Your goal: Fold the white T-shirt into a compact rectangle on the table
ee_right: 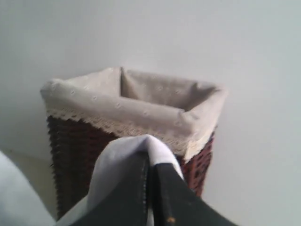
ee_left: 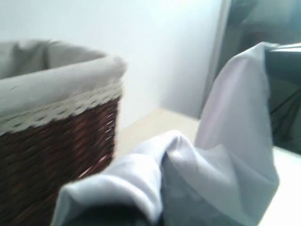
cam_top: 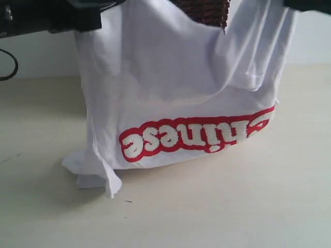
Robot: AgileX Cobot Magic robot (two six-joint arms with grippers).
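The white T-shirt (cam_top: 170, 77) hangs in the air, held by its upper edge at two points, with its red-outlined lettering (cam_top: 191, 137) upside down. Its lower end rests crumpled on the table (cam_top: 232, 206). My left gripper (cam_top: 85, 20) holds the shirt at the upper left. In the left wrist view the shirt (ee_left: 188, 179) drapes over that gripper and hides its jaws. At the upper right my right gripper (ee_right: 151, 162) is shut, its black fingers (ee_right: 129, 193) pinching a fold of the shirt (ee_right: 141, 143).
A dark brown wicker basket (ee_right: 131, 108) with a beige cloth lining stands on the table behind the shirt, against a white wall. It also shows as the basket (cam_top: 204, 11) above the shirt's sagging middle and close beside the left gripper as the basket (ee_left: 51, 155).
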